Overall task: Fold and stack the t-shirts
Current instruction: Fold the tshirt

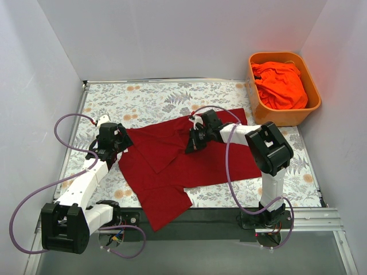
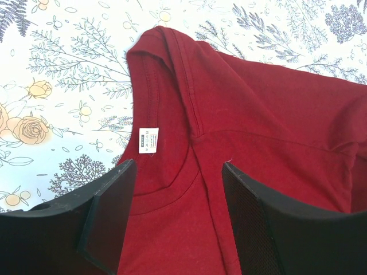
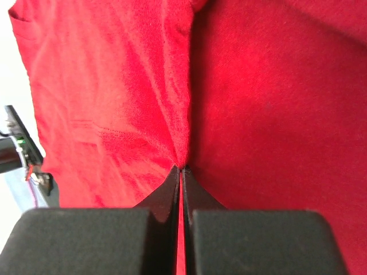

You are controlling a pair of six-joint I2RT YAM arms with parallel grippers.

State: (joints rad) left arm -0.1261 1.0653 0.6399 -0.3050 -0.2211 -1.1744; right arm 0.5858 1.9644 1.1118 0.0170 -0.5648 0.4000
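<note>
Crimson t-shirt lies spread on the floral table, partly doubled over w/ one sleeve toward the near edge. The orange-red t-shirt is bunched in the orange tub at the far right, well apart.

Left gripper hovers at the neck end, fingers set wide either side of the collar, nothing between them but the neckline. The white label sits just beyond. Right gripper is pinched tight on a raised ridge of the crimson cloth, approx mid-shirt in the top view.

Handling, as a judgement: thin knit, light, very limp, no stiffness to hold a shape. It'll sag and drag from any single pinch, so two holds spaced apart beat one. Cloth looks grippy enough vs. the pads, but a pinch may catch both layers. Best holds: ribbed collar or shoulder seam, i.e. the thicker stitched edges, and hems. Not fragile. Main risk is wrinkles or the fold shifting as it's dragged across the table.
</note>
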